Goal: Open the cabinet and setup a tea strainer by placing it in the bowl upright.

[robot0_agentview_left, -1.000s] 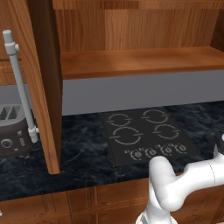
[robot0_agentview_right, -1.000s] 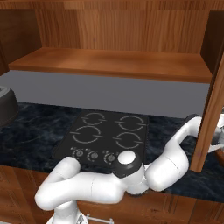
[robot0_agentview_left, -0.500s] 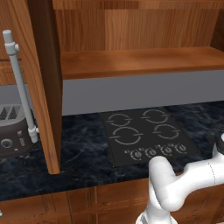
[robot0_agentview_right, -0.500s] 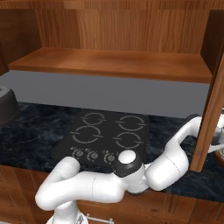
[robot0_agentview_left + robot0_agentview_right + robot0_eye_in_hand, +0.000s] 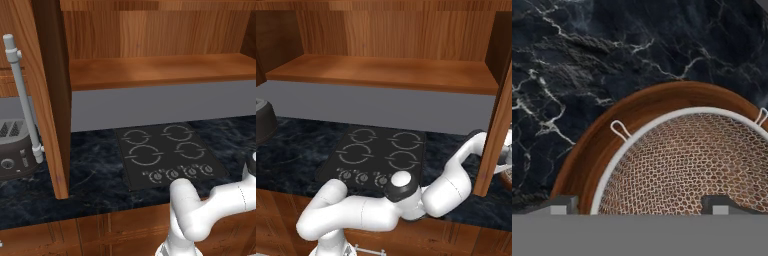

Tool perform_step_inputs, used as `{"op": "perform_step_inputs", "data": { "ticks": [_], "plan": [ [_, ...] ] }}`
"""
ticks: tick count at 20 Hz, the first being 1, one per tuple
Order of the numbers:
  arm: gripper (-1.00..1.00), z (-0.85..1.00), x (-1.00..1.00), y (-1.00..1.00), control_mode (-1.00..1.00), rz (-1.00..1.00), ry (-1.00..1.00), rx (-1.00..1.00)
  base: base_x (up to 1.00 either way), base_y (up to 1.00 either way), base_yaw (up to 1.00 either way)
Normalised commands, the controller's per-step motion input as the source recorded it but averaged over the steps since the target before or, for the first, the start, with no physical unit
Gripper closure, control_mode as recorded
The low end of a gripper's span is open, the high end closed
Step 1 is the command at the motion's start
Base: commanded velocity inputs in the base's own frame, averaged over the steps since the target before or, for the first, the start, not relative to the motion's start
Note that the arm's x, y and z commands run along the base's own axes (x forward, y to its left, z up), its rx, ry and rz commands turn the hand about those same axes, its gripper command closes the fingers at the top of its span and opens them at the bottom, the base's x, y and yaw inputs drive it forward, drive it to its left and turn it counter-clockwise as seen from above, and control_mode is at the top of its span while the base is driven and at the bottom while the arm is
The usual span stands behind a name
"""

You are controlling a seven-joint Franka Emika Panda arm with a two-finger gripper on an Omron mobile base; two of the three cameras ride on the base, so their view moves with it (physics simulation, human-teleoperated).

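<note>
Your gripper point(image 5: 637, 204) is spread wide and grips nothing; the strainer point(image 5: 687, 165) sits upright in the bowl point(image 5: 592, 150), directly under its fingertips. Lift straight up without clipping the rim.

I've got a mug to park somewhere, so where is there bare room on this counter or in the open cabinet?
The cabinet shelf is bare from end to end. On the counter, there is a free patch between the toaster and the stovetop. It is crowded at the wooden bowl, where the tea strainer sits under the gripper.
</note>
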Motion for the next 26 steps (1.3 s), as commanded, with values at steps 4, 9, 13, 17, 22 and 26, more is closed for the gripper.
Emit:
{"op": "perform_step_inputs", "data": {
  "ticks": [4,9,13,17,22,26],
  "plan": [
    [-1.0,0.07,-0.03,0.16,-1.0,0.0,0.0,-0.08,0.0,0.0,0.0],
    [-1.0,0.03,-0.08,0.19,-1.0,0.0,0.0,-0.06,0.0,0.0,0.0],
    [-1.0,0.0,-0.01,0.4,-1.0,0.0,0.02,-0.03,0.0,0.0,0.0],
    [-1.0,0.0,0.0,0.48,-1.0,0.0,0.06,-0.05,0.0,0.0,0.0],
    [-1.0,0.03,-0.09,0.42,-1.0,0.0,0.03,-0.11,0.0,0.0,0.0],
    [-1.0,0.0,-0.37,0.34,-1.0,0.04,0.0,-0.1,0.0,0.0,0.0]
  ]
}}
